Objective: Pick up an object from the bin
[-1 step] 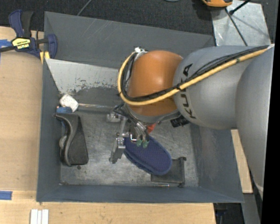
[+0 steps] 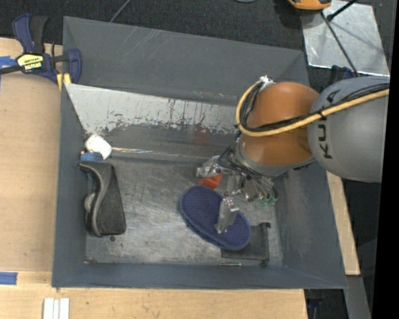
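Observation:
My gripper (image 2: 225, 218) hangs low over the right half of the bin, its tip down on a dark blue oval pad (image 2: 205, 216) that lies flat on the floor just right of centre. A small orange-red piece (image 2: 212, 180) sits close behind the pad, partly hidden under the gripper's body. A black angled bracket (image 2: 264, 242) lies right of the pad, near the bin's front right corner.
A dark grey curved tool (image 2: 103, 199) with a blue and white end (image 2: 96, 147) lies along the left wall. A small green bit (image 2: 270, 202) shows by the right wall. The arm and its orange cover hang over the bin's back right.

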Controlling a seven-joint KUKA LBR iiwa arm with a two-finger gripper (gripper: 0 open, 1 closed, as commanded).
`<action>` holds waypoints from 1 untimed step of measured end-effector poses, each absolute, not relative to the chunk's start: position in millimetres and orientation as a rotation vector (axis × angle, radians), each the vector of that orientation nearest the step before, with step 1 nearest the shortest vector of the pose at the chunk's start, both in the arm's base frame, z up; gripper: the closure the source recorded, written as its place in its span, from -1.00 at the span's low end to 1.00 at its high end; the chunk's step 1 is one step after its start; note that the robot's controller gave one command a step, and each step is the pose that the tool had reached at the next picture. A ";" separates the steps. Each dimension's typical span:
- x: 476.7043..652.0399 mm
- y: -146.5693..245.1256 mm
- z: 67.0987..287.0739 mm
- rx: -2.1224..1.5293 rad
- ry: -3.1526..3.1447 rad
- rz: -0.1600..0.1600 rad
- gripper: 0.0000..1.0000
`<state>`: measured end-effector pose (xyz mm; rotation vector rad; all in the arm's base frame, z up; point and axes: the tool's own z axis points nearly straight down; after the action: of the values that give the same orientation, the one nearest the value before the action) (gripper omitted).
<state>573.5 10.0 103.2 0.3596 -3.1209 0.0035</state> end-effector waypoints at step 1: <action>583.7 17.5 75.7 0.640 -3.075 -0.003 -1.00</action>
<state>583.7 17.5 75.7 0.6400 -3.0752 -0.0031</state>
